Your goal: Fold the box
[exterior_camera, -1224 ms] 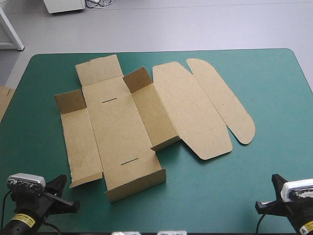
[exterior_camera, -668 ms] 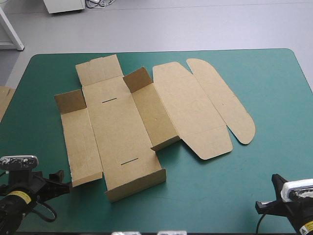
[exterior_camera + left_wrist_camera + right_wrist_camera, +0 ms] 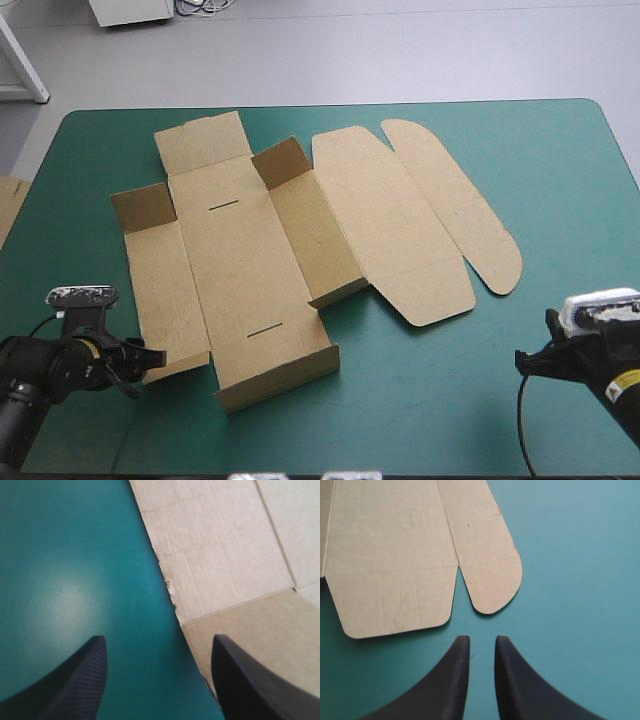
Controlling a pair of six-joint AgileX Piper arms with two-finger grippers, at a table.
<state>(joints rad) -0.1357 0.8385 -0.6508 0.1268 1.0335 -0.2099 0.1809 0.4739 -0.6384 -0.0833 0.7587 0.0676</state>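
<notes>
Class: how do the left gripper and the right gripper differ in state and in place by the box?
The left gripper stands open, fingers wide apart; the right gripper is all but shut, a slit between its fingers. The left gripper straddles an edge of the box, one finger over the board; the right gripper is over bare teal-green cover, the box's rounded flap ahead. Both hold nothing.

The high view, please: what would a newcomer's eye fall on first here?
The brown box dominates: a cut sheet spread over the teal-green table's left and middle, a few short walls raised, its rounded lid flap flat toward the right. The left gripper sits at its near left corner, fingers open astride the board's edge; the right gripper hangs just short of the lid flap.
</notes>
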